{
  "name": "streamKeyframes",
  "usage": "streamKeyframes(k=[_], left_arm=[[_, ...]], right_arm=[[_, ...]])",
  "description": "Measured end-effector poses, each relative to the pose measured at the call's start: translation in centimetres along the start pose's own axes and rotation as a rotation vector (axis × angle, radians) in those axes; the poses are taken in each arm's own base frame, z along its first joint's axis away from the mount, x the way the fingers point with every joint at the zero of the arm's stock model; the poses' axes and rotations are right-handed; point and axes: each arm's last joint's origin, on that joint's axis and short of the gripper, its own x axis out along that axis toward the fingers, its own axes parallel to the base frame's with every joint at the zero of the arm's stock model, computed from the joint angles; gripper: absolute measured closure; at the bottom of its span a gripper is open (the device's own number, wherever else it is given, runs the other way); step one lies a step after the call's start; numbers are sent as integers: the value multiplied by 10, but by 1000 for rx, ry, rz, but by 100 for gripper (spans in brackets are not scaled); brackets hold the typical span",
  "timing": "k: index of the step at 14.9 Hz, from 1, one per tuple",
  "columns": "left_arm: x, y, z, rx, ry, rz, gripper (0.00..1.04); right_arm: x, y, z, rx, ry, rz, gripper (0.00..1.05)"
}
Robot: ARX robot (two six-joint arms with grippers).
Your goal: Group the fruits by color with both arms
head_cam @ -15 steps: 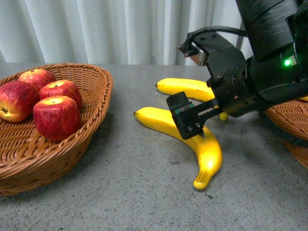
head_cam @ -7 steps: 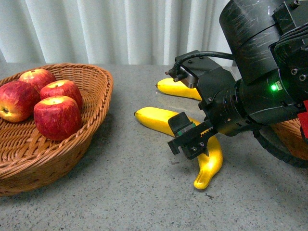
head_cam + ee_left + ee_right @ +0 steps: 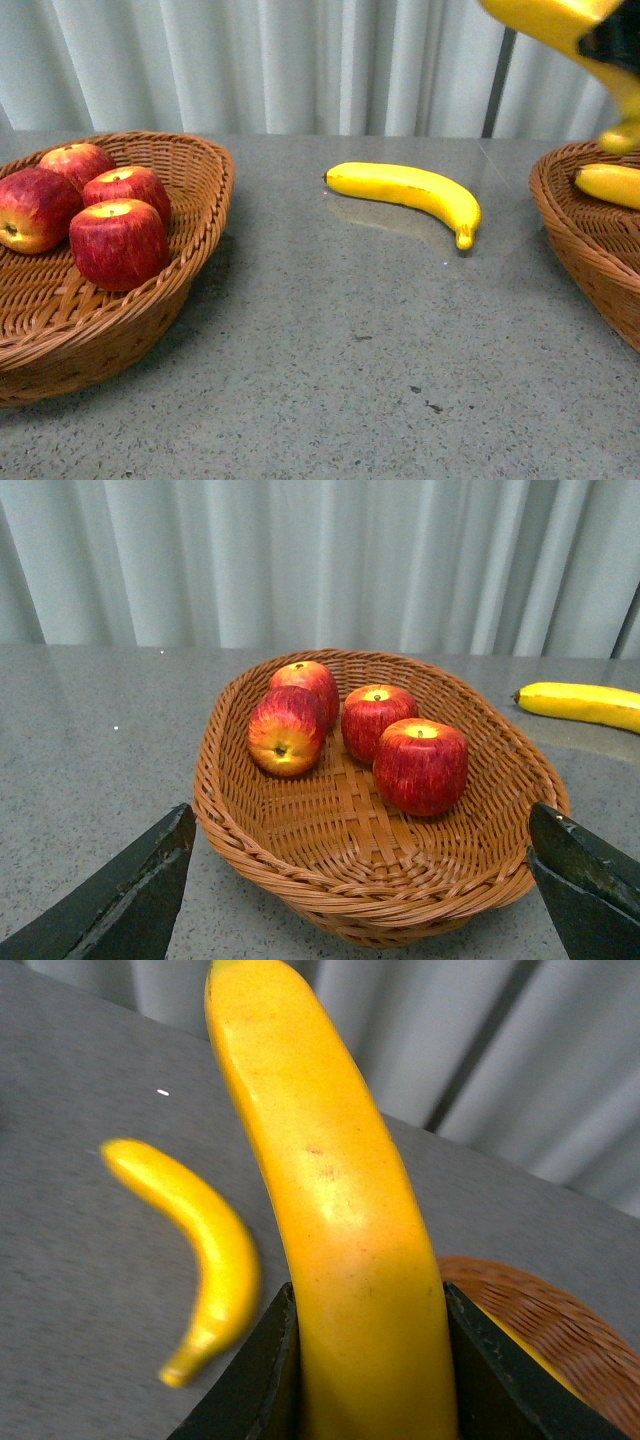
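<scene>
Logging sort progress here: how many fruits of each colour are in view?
Red apples: 4, all in the left basket.
Yellow bananas: 3 (one on the table, one in the right basket, one held by the right gripper).
Total: 7 fruits.

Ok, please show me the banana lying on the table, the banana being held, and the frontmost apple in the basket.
banana on the table [image 3: 405, 188]: front view, middle of its body.
held banana [image 3: 340, 1210]: right wrist view, middle of its skin.
frontmost apple [image 3: 118, 245]: front view, its red side.
</scene>
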Motion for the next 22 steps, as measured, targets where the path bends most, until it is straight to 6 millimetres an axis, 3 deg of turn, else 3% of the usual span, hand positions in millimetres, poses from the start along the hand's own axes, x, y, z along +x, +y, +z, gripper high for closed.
streamKeyframes(k=[3, 7, 10, 13, 15, 17, 19, 22], left_arm=[[0, 0, 0, 0, 0, 0, 7], [0, 0, 0, 0, 0, 0, 7], [0, 0, 0, 0, 0, 0, 7], [0, 0, 0, 0, 0, 0, 7], [0, 0, 0, 0, 0, 0, 7], [0, 0, 0, 0, 0, 0, 7], [0, 0, 0, 0, 0, 0, 7], [0, 0, 0, 0, 0, 0, 7]], right_arm=[[-11, -42, -42, -70, 111, -150, 71], [-39, -58, -83, -180, 235, -185, 71], [-47, -54, -87, -217, 233, -129, 48], [-49, -61, -59, -224, 142, -162, 10], [-31, -62, -21, -189, 24, -154, 7], [12, -48, 12, -79, -63, -38, 7], [41, -33, 25, -39, -76, 37, 7], [97, 10, 38, -37, -52, 187, 7]])
